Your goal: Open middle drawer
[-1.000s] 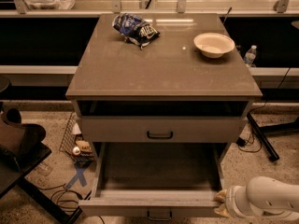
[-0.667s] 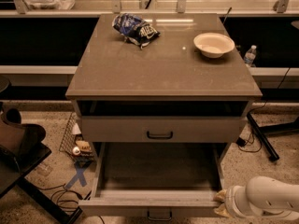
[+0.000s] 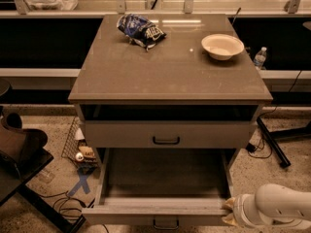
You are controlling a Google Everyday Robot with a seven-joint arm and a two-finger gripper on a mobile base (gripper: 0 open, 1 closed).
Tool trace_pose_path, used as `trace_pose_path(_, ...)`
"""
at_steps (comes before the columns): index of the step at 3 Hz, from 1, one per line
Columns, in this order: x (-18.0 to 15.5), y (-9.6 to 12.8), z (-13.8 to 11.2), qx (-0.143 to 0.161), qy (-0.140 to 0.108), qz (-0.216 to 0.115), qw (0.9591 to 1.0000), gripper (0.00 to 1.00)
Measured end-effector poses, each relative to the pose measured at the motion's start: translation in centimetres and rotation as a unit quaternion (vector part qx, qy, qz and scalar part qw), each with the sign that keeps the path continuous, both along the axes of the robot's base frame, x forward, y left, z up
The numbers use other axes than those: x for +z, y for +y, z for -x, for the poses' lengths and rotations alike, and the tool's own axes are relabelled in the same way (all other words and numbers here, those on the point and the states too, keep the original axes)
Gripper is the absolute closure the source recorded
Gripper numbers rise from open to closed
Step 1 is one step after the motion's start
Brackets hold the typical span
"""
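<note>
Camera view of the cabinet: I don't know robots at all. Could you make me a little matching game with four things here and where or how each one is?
Things:
1. chip bag
2. bowl
3. middle drawer
4. gripper

Places or states:
A. pulled far out, inner floor showing
B. back right of the cabinet top
C. at the open drawer's front right corner
D. back left of the cabinet top

Pairs: 1-D, 2-B, 3-A, 4-C
</note>
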State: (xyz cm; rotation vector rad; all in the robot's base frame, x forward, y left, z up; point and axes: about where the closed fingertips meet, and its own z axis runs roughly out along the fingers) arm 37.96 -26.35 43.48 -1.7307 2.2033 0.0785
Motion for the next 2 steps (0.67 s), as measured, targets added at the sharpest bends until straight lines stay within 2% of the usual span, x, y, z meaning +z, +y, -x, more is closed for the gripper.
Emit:
trace_pose_path(1, -0.05, 0.06, 0.03, 0.001, 0.001, 0.000, 1.0000, 0.07)
trace_pose_path(2, -0.08, 0.11, 0.05, 0.001, 0.001, -0.001, 1.0000, 0.00)
